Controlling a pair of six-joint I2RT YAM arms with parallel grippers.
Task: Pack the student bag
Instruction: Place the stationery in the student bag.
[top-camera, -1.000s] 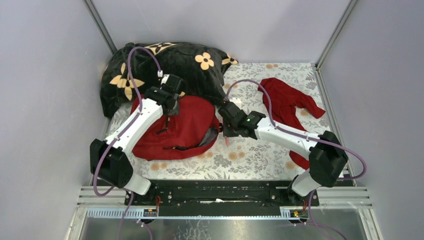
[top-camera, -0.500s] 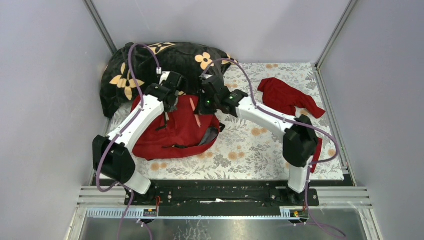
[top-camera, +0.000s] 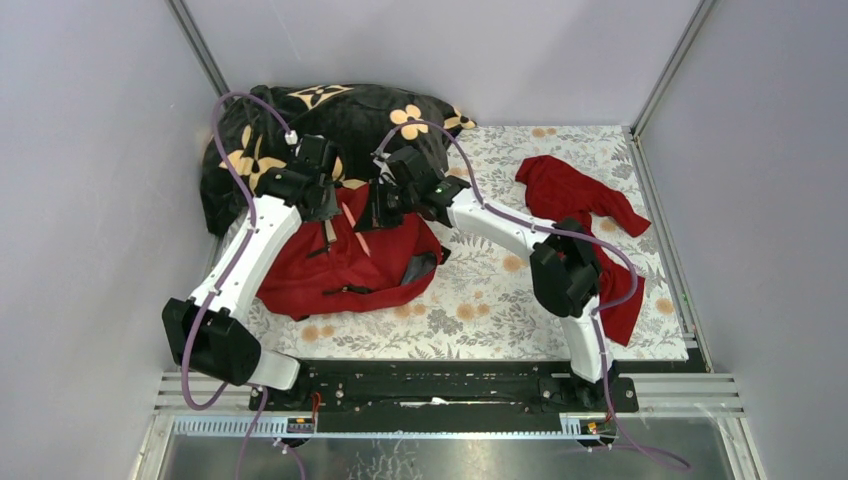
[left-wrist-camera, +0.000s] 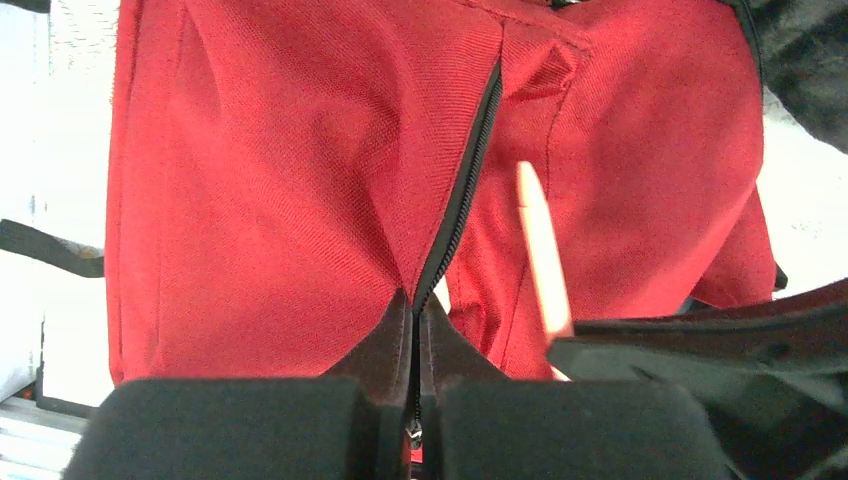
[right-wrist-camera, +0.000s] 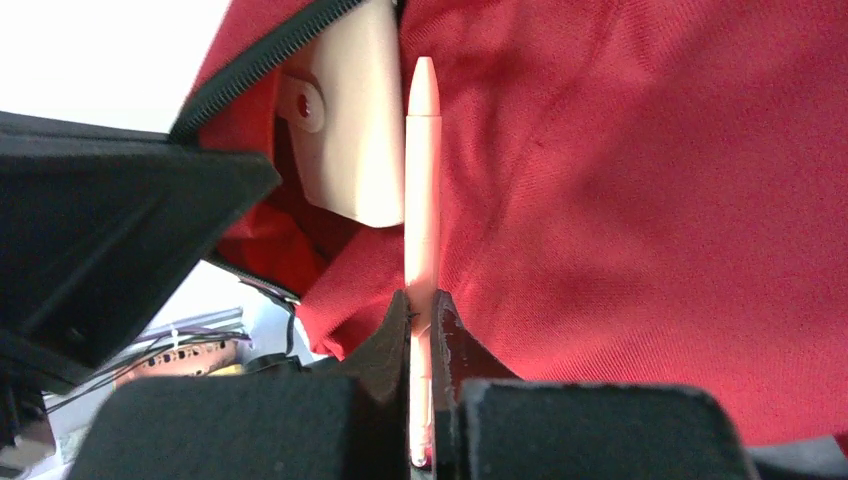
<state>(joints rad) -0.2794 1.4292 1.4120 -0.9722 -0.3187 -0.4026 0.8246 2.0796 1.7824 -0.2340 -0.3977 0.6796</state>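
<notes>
The student bag (top-camera: 345, 265), a dark-red backpack with black zipper lines, lies at the left of the floral table. My left gripper (top-camera: 328, 212) is at the bag's far edge. In the left wrist view it (left-wrist-camera: 415, 312) is shut on the bag's black zipper line (left-wrist-camera: 470, 170), with red fabric (left-wrist-camera: 270, 180) spreading to both sides. My right gripper (top-camera: 368, 222) hovers over the bag's top right, next to the left one. It (right-wrist-camera: 422, 300) is shut on a slim salmon-pink pen (right-wrist-camera: 422, 180) whose tip points at the zipper gap. The pen (left-wrist-camera: 540, 255) also shows in the left wrist view.
A black plush blanket with orange flowers (top-camera: 340, 115) is heaped behind the bag against the back wall. A limp red garment (top-camera: 575, 195) lies at the right, partly under the right arm. Grey walls close in the table (top-camera: 500, 300) on three sides.
My right arm has swung left from the middle of the table to above the bag, carrying the pen. My left gripper has shut on the zipper line.
</notes>
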